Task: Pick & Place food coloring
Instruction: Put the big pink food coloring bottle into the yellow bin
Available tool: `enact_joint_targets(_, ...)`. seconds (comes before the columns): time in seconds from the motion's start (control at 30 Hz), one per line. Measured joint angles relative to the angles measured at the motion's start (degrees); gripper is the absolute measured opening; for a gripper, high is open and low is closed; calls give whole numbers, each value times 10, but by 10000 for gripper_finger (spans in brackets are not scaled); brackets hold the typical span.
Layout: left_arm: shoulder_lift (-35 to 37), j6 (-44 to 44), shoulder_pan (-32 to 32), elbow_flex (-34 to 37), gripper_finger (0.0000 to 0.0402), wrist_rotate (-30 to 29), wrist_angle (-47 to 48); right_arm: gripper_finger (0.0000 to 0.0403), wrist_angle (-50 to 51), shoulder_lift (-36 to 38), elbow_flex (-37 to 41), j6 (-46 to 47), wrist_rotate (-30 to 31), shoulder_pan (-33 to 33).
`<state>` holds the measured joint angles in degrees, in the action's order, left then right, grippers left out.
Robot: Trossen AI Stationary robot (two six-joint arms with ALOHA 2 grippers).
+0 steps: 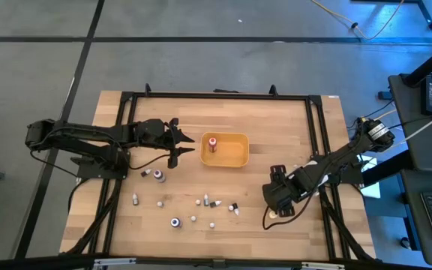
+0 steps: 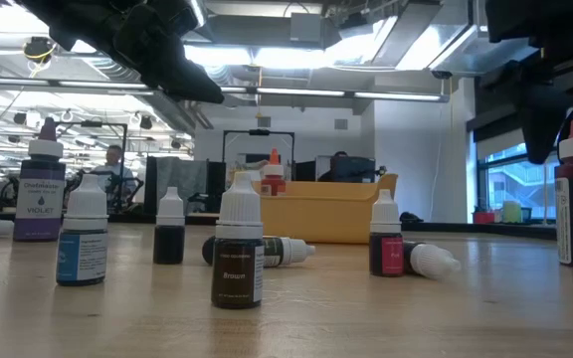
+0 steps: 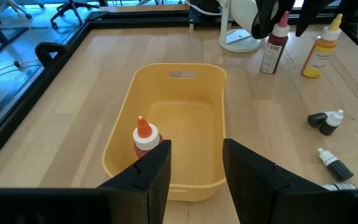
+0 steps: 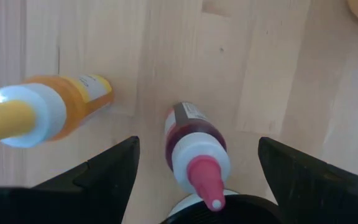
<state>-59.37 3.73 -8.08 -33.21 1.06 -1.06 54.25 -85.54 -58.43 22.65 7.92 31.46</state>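
Left gripper (image 1: pixel 180 142) hovers just left of the yellow tray (image 1: pixel 235 159), fingers parted and empty; in the left wrist view it looks straight into the tray, likely just after a drop or lining up over it. One orange-capped bottle (image 3: pixel 145 136) stands inside. Most food coloring bottles (image 1: pixel 175 222) are scattered on the near table (image 1: pixel 276 120), some upright, some tipped. Readable labels: "Violet" (image 2: pixel 40 189) and "Brown" (image 2: pixel 237 257). Right gripper (image 4: pixel 194 163) hangs over a red bottle (image 4: pixel 194 146), fingers wide on either side, not touching; probably the next pick. An orange bottle (image 4: pixel 48 106) stands beside it.
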Motion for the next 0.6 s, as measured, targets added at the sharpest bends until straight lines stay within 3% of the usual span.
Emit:
enact_joint_targets(0.27,0,0,0,0,141,0,0,318,1,0,0,-4,0,0)
enact_joint_targets(0.6,0,0,0,0,141,0,0,225,0,0,0,12,-1,0)
